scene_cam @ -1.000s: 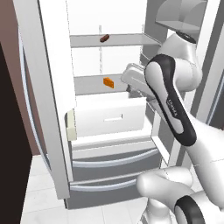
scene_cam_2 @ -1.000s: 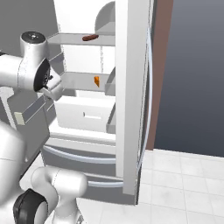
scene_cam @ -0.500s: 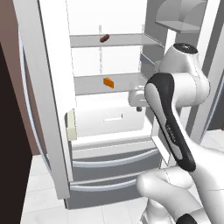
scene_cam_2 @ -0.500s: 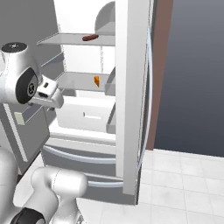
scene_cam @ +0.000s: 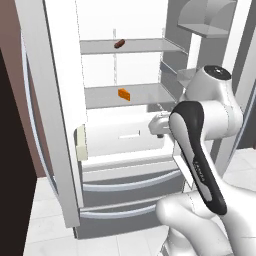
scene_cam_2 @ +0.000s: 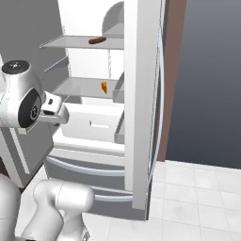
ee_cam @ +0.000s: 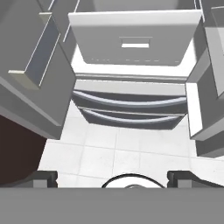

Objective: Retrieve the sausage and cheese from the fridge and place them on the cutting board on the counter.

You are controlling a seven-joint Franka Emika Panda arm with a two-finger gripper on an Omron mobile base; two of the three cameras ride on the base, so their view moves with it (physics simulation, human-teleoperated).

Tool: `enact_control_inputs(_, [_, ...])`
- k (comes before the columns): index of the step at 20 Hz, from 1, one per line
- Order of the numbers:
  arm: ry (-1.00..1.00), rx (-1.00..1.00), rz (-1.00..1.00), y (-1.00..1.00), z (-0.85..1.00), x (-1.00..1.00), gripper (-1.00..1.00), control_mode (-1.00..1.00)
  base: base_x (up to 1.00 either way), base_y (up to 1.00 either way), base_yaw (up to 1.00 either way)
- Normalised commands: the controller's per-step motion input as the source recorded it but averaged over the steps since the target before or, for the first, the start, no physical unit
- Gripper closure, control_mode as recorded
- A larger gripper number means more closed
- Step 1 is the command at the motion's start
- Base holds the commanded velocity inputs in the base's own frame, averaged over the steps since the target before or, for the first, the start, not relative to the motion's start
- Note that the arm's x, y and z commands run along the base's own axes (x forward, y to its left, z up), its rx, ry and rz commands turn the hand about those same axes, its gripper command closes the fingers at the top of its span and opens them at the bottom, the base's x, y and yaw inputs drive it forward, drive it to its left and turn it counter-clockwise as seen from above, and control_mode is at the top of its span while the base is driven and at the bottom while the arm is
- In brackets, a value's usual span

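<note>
The fridge (scene_cam: 50, 110) stands with both doors open and its white interior showing. The sausage (scene_cam: 119, 44) (scene_cam_2: 97, 41), a slim reddish-brown cylinder, lies on the upper shelf. The cheese (scene_cam: 124, 94) (scene_cam_2: 104, 87), an orange wedge, sits on the middle shelf. My hand (scene_cam: 159, 125) (scene_cam_2: 55, 109) hangs in front of the white inner drawer, below and to the right of the cheese, and touches neither item. My gripper (ee_cam: 114, 178) points down at the floor, open, with nothing between its fingertips (ee_cam: 43, 178). The cutting board and the counter are out of view.
The left door (ee_cam: 39, 74) and the right door (scene_cam_2: 141, 94) stand wide open on either side of me, with bins on their inner faces. A white inner drawer (ee_cam: 133, 41) sits under the shelves, above two grey bottom drawers (ee_cam: 131, 109). White floor tiles (ee_cam: 109, 153) lie below.
My hand has dropped from the cheese shelf's height to in front of the white drawer and tipped downward, while the arm came down with it. The jaws stayed open. Sausage and cheese have not moved.
</note>
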Motion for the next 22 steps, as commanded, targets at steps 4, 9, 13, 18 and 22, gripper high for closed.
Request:
enact_control_inputs(4, [0.00, 0.00, 0.04, -0.03, -0.07, 0.01, -1.00, -1.00, 0.00, 0.00, 0.00])
enact_control_inputs(9, [0.00, 0.00, 0.00, 0.00, 0.00, 0.00, -1.00, -1.00, 0.00, 0.00, 0.00])
enact_control_inputs(13, [0.00, 0.00, 0.00, 0.00, 0.00, 0.00, -1.00, -1.00, 0.00, 0.00, 0.00])
enact_control_inputs(18, [0.00, 0.00, 0.00, 0.00, 0.00, 0.00, -1.00, -1.00, 0.00, 0.00, 0.00])
enact_control_inputs(22, [0.00, 0.00, 0.00, 0.00, 0.00, 0.00, -1.00, -1.00, 0.00, 0.00, 0.00])
